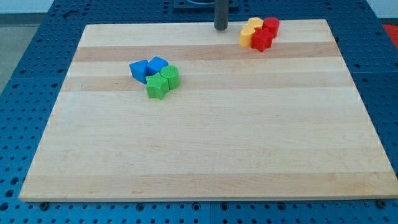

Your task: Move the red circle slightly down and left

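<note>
- My tip (221,28) rests on the board (205,149) at the view's top edge, bare, touching no block; a rod only, with nothing grasped.
- To its right in the view, a cluster of 4 blocks: the red circle (271,25) at the top right corner, a red star-like block (262,40) below it, 2 yellow blocks (249,31) on the left; all touching.
- Well apart, toward the view's left: 2 blue blocks (148,68) touching a green circle (171,77) and a green star (157,88).
</note>
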You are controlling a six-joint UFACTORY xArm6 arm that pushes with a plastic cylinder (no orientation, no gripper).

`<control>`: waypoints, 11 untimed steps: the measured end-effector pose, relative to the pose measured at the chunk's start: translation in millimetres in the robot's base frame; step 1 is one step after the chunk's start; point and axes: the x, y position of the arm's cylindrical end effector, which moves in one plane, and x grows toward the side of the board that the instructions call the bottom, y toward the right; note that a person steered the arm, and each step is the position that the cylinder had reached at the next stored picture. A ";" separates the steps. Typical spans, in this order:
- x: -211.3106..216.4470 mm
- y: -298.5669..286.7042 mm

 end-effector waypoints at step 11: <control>99.0 98.1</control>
